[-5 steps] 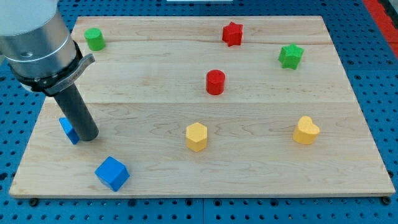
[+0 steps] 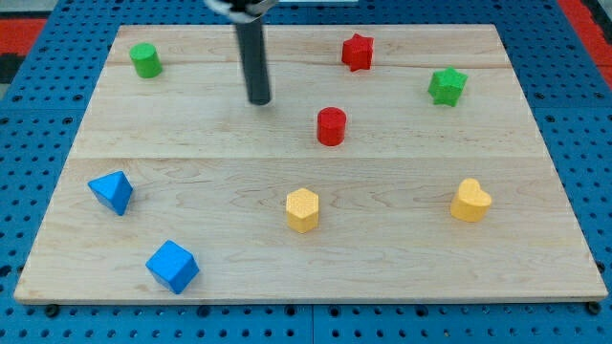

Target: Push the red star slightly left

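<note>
Pale wooden board [image 2: 535, 229] on blue pegboard: my tip [image 2: 259, 100] rests on bare wood touching nothing, red star [image 2: 358, 52] near the top edge at its 2 o'clock, so approach step; next I circle to the star's right side.

my tip [image 2: 259, 100] stood on bare board, open wood between it and the red star [image 2: 358, 52] toward the view's upper right. the red cylinder [image 2: 331, 126] sat just below that line, the green star [image 2: 447, 86] flanked the red star's right. left of the red star was clear to the green cylinder [image 2: 145, 60].
</note>
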Robot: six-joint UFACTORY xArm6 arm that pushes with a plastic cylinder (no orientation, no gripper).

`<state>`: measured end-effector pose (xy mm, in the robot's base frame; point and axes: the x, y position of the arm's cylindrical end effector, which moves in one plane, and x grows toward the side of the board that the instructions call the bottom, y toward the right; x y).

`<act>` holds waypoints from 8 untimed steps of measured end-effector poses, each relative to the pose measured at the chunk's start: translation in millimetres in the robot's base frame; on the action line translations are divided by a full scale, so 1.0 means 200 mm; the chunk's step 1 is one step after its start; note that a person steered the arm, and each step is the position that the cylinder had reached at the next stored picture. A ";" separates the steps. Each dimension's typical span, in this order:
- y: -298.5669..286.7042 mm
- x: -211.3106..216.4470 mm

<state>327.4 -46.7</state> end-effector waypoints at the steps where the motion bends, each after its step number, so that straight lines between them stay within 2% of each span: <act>1: 0.05 -0.09; 4: 0.00 -0.02; 6: 0.50 0.00; 8: 0.61 0.09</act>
<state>345.0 75.8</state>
